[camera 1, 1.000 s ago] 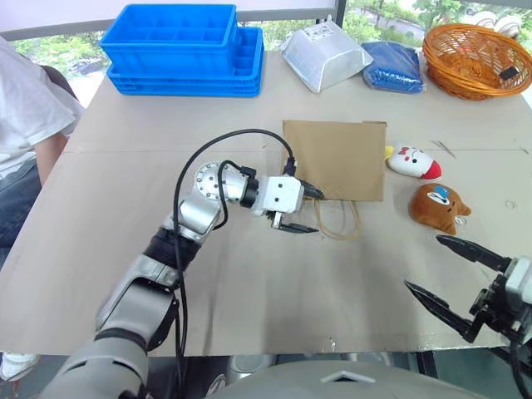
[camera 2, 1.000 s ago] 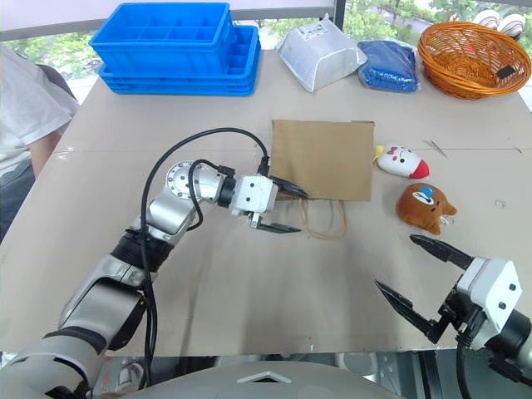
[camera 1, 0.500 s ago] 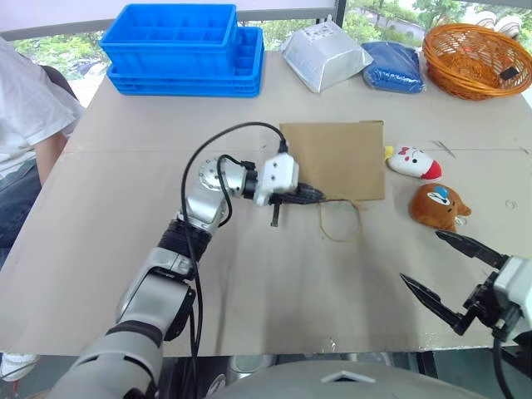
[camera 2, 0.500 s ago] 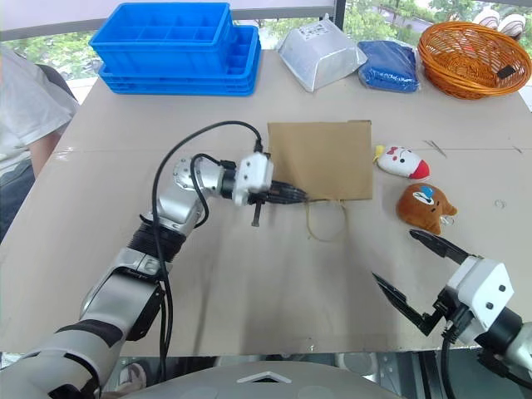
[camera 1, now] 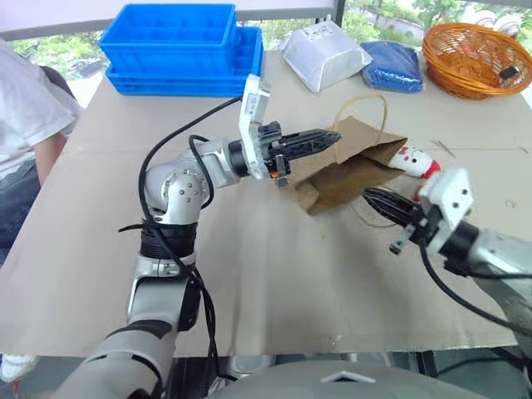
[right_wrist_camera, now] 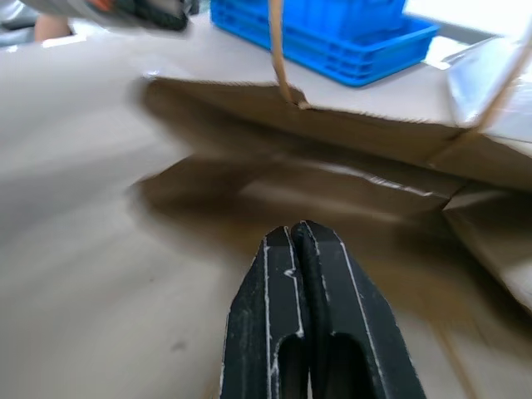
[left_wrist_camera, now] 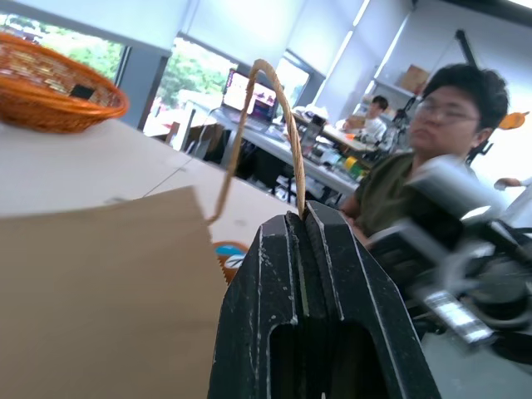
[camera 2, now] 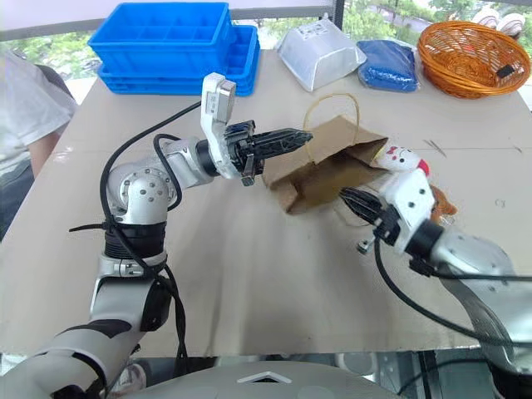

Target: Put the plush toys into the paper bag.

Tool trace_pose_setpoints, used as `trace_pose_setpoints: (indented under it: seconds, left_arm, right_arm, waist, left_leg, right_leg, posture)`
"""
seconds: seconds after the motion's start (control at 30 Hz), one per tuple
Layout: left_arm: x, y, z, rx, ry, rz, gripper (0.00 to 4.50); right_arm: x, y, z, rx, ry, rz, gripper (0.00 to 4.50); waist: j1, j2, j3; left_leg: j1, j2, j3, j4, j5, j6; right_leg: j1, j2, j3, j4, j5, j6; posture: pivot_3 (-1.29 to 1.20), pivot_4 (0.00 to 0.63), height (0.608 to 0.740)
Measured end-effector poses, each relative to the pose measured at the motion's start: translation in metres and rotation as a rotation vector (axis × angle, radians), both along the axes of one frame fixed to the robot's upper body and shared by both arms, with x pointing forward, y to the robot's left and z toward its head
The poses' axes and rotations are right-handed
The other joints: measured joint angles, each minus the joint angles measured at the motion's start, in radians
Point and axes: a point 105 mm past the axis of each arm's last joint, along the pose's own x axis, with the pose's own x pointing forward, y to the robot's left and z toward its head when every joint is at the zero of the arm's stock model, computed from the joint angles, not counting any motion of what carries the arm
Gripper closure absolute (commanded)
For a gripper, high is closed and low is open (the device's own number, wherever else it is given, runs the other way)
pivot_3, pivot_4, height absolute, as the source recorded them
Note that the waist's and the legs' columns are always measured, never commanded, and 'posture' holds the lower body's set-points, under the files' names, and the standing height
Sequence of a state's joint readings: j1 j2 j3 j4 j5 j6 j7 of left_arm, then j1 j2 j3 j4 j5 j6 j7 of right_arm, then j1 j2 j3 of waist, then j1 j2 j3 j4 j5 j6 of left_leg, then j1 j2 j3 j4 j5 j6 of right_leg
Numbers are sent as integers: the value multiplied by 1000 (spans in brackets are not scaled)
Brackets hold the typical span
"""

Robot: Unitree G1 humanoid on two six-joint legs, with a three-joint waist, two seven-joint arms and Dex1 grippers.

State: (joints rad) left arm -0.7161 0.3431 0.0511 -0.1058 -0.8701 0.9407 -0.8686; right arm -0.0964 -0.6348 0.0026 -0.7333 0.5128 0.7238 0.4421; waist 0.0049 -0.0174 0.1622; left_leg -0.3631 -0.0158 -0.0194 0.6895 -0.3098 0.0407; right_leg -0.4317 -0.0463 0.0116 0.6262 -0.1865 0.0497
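Pinching one cord handle [camera 1: 363,101], left hand [camera 1: 332,135] lifts paper bag [camera 1: 349,166] off worktop [camera 1: 266,274]; right hand [camera 1: 371,197] clenched at bag's mouth, 4 o'clock; white plush toy [camera 1: 413,160] beside it.

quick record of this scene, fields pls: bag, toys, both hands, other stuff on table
bag: paper bag raised at its mouth end, one cord handle looping up
left hand: left hand shut on the handle at the bag's upper edge
right hand: right hand shut, at the bag's mouth
toys: white plush toy on table beside bag, not inside
other: blue crates, orange basket
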Motion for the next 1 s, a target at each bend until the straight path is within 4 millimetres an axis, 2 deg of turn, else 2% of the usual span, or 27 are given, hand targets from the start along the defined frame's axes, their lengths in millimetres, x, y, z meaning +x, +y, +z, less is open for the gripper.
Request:
trace_pose_setpoints:
  seconds: [0.1, 0.17, 0.23, 0.33, 0.47, 0.63, 0.77, 0.9, 1.0]
  left_arm:
    - [-7, -1, 1, 4, 8, 2, 4500]
    - [-10, -5, 3, -5, 11, -2, 4500]
    - [-10, -5, 7, -25, 19, 17, 4500]
    - [-8, 1, 6, -44, 43, 57, 4500]
    - [-8, -2, 6, -91, 81, 78, 4500]
    - [-5, 13, 5, -121, 98, 152, 4500]
    - [-5, 18, 4, -120, 96, 181, 4500]
    - [-4, 24, 1, -111, 88, 213, 4500]
    - [-1, 32, 6, -129, 64, 246, 4500]
  right_arm:
    - [27, 13, 7, -1, 0, -11, 4400]
    - [35, 22, 13, -17, -13, 8, 4400]
    - [39, 28, 5, -107, -14, 34, 4400]
    - [46, 35, -20, -166, 40, 51, 4400]
    - [43, 58, -42, -219, 52, 179, 4400]
    - [32, 71, -63, -232, 56, 318, 4400]
    - [28, 73, -65, -236, 39, 385, 4400]
    - [31, 65, -81, -281, 60, 385, 4400]
    - [32, 65, -84, -275, 68, 385, 4400]
  waist:
    - [-6, 0, 0]
    - [-8, 0, 0]
    - [-1, 0, 0]
    - [-4, 0, 0]
    - [-11, 0, 0]
    - [-17, 0, 0]
    - [-16, 0, 0]
    - [-16, 0, 0]
    - [-17, 0, 0]
  left_leg:
    - [-1, -1, 1, 0, 0, 0]
    - [-1, -1, 1, 0, 0, 0]
    - [-1, -1, -2, -1, 0, -1]
    - [-1, -1, -1, -1, 0, -1]
    - [-1, -1, -1, -1, 0, -1]
    - [-1, -1, -2, -1, 1, -1]
    - [-1, -2, -2, -1, 1, -1]
    - [-1, -2, -2, -1, 1, -2]
    - [0, -2, -2, -1, 1, -2]
  right_leg:
    - [-1, -1, 2, 0, 0, 0]
    - [-1, -1, 1, 0, 0, 0]
    - [-1, -1, 0, 0, 0, 0]
    - [-1, -1, 0, 0, 0, 0]
    - [-1, -1, 0, 0, 0, 0]
    - [-1, -1, 0, 0, 0, 0]
    - [-1, -1, 0, 0, 0, 0]
    - [-1, -1, 0, 0, 0, 0]
    - [-1, -1, 1, 0, 0, 0]
  posture:
    - [0, 150, 740]
    - [0, 150, 740]
    - [0, 150, 740]
    - [0, 150, 740]
    - [0, 150, 740]
    - [0, 150, 740]
    - [0, 150, 740]
    - [0, 150, 740]
    - [0, 150, 740]
